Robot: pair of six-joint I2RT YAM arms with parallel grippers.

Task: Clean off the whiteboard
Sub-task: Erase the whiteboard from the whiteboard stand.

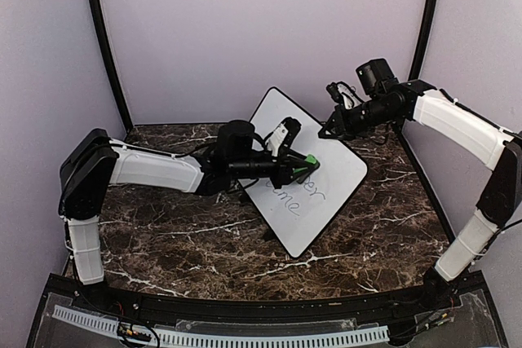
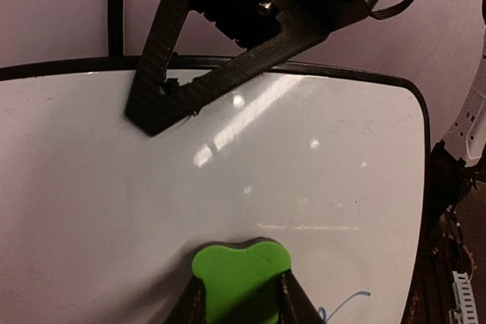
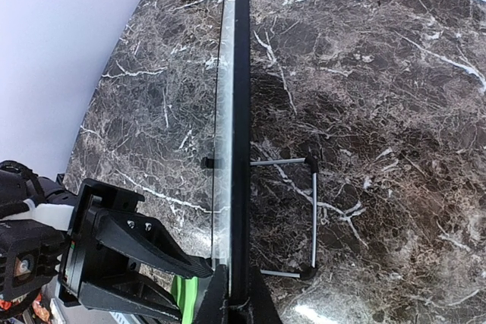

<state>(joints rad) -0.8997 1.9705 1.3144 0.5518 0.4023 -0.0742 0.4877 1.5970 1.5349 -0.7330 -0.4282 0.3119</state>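
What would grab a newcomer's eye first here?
The whiteboard, propped at a slant in the middle of the dark marble table. The left jaws hold a green eraser against its face, next to leftover handwriting, while the right jaws pinch its far edge.

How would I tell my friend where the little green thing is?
Look at the dark marble table, where a whiteboard stands tilted in the middle. Right at its face, the left gripper pinches a small green block. It is the only bright green thing there; everything around it is black, white or dark marble.
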